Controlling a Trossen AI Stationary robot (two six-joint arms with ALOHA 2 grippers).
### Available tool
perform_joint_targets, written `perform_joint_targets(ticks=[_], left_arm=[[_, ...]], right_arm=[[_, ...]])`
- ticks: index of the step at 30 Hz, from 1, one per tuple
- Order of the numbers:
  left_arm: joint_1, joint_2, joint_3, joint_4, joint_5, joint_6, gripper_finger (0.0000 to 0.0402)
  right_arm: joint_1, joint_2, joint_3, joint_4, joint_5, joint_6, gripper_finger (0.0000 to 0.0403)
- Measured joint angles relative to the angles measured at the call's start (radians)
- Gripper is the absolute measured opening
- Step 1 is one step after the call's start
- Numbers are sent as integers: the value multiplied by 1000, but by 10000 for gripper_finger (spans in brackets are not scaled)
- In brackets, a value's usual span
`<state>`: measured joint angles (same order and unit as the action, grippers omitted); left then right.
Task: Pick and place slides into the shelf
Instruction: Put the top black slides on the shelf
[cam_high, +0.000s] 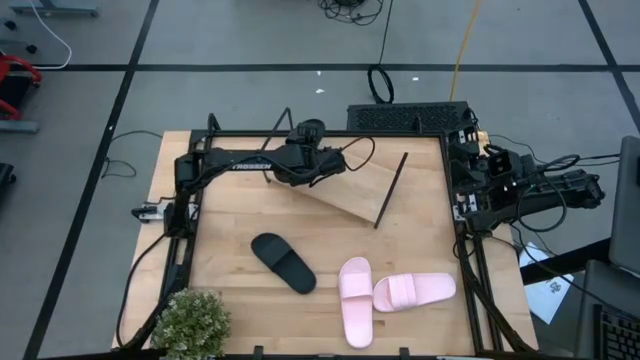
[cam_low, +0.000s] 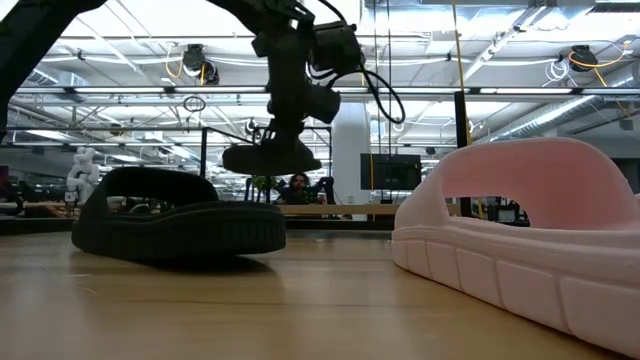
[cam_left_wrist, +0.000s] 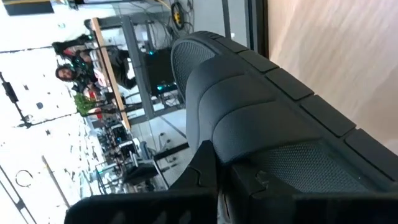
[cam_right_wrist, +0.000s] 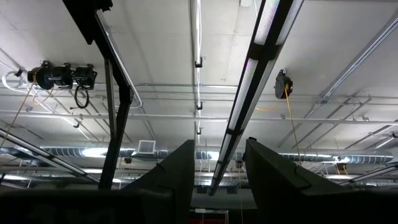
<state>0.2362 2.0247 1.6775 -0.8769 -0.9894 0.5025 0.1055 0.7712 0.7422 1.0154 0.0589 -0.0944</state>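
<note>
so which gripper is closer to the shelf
Left. The left gripper, shut on a black slide, is over the shelf; the right gripper is parked beyond the table's right edge.

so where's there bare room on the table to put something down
Free: the tabletop strip between the left arm and the black slide, and the patch between the shelf and the pink slides. Crowded: the near edge, with the plant and slides, and the far side, where the left gripper holds a black slide at the shelf.

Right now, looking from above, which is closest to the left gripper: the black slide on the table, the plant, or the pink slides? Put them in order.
From the left gripper:
1. Black slide, table middle.
2. Pink slides, front right.
3. Plant, front left corner.
</note>
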Motion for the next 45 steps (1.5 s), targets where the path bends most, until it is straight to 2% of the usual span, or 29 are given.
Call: perform_joint_targets(ticks=[10, 28, 33, 38, 45], left_arm=[[11, 0, 0, -29, 4, -40, 0], [32, 0, -3, -61, 76, -62, 0], [32, 0, -46, -53, 74, -47, 0], [32, 0, -108, -11, 21, -31, 0], [28, 0, -120, 18, 31, -42, 0]], right_arm=[[0, 0, 0, 1, 0, 3, 130], [0, 0, 0, 5, 0, 22, 130], [0, 0, 0, 5, 0, 23, 130], [0, 0, 0, 5, 0, 23, 130], [0, 0, 0, 5, 0, 3, 130]])
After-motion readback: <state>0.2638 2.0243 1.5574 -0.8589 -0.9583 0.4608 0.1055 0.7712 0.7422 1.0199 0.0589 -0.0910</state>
